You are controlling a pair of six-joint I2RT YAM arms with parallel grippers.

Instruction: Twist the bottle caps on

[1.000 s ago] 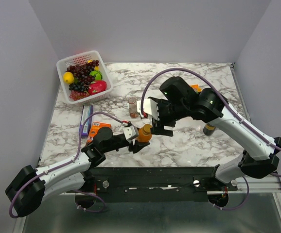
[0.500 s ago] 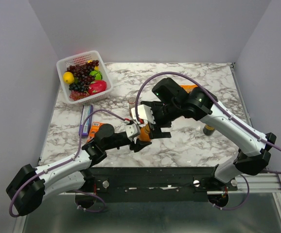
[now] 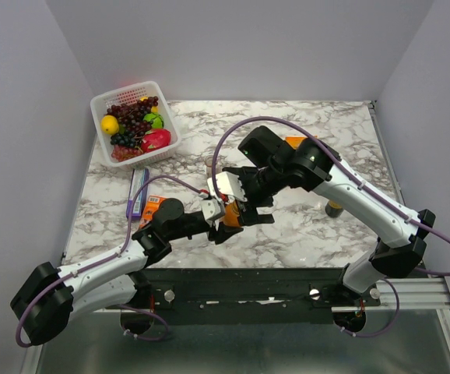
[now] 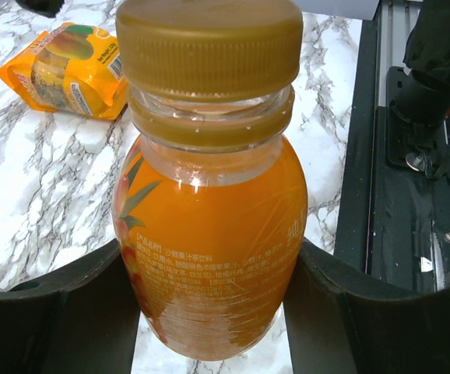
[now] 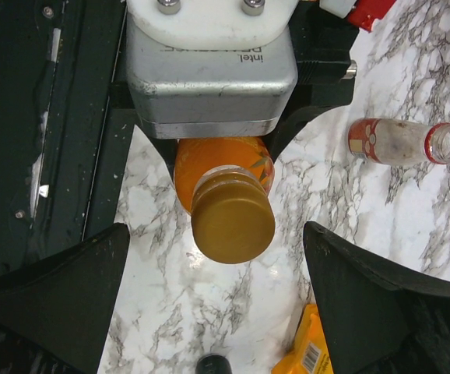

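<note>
My left gripper point(image 4: 213, 315) is shut on the orange bottle point(image 4: 213, 257), holding its belly between both fingers point(image 4: 54, 312) well above the table. The orange cap point(image 4: 209, 47) sits on its neck. From above, my right gripper point(image 5: 217, 261) stands open around that cap point(image 5: 233, 218), its fingers point(image 5: 54, 296) well apart and not touching it. In the top view the two grippers meet at the bottle point(image 3: 230, 215). The clear bottle point(image 5: 408, 142) with the red label has an open mouth and no cap. A small red thing point(image 5: 363, 15) shows beside the left wrist; I cannot tell if it is the red cap.
An orange snack pouch point(image 3: 156, 207) lies left of the bottle, with a blue box point(image 3: 138, 191) beside it. The white fruit basket point(image 3: 135, 121) stands at the back left. A black can point(image 3: 334, 208) stands to the right under the right arm. The table's front rail point(image 3: 248, 280) is close.
My right arm has swung left and down until its gripper is over the orange bottle's cap, and its jaws have opened wider. The left gripper has kept its hold.
</note>
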